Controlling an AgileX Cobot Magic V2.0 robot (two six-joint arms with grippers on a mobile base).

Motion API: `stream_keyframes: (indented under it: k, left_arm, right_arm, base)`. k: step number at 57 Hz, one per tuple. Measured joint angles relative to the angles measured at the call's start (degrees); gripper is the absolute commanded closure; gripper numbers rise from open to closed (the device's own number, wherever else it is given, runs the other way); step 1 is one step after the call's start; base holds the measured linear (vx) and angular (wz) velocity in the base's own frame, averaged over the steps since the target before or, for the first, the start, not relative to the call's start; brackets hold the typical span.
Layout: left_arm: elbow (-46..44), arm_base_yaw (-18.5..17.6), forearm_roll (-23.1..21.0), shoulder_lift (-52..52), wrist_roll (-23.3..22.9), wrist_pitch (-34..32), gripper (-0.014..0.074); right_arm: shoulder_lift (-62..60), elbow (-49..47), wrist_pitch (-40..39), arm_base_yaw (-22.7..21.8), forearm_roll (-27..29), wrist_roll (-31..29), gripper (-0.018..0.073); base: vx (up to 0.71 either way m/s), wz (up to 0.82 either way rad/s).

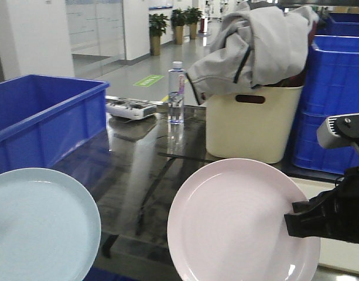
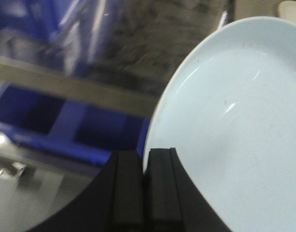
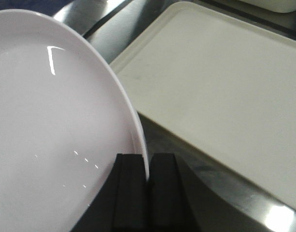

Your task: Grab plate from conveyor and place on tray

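The pale pink plate (image 1: 238, 222) hangs tilted above the dark surface, left of the cream tray (image 1: 338, 255). My right gripper (image 1: 288, 225) is shut on the plate's right rim. In the right wrist view the thin rim of the plate (image 3: 56, 125) runs between the black fingers of the right gripper (image 3: 148, 170), and the tray (image 3: 225, 87) lies just to the right, bare. My left gripper (image 2: 145, 164) is shut on the rim of a pale blue plate (image 2: 234, 125), which also shows at lower left as the pale blue plate (image 1: 38, 225). The conveyor is out of view.
A large blue crate (image 1: 44, 117) stands at left. A cream tub (image 1: 252, 126) with a grey jacket (image 1: 255, 47) draped over it stands behind the pink plate. A water bottle (image 1: 176, 93) and a white device (image 1: 130, 108) sit further back. Stacked blue crates (image 1: 337, 88) rise at right.
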Motion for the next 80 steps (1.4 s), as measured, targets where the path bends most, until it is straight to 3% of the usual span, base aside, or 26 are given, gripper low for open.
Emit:
stream_keyframes:
  k: [33, 80]
  left_arm:
    - [0.0, 0.0, -0.13, 0.05, 0.0, -0.11, 0.0593]
    - [0.0, 0.0, -0.13, 1.77, 0.0, -0.11, 0.0593]
  right_arm:
    - [0.0, 0.0, 0.04, 0.0, -0.25, 0.0, 0.0572]
    - [0.0, 0.0, 0.04, 0.0, -0.19, 0.0, 0.0571]
  base:
    - [0.27, -0.56]
    - [0.02, -0.04]
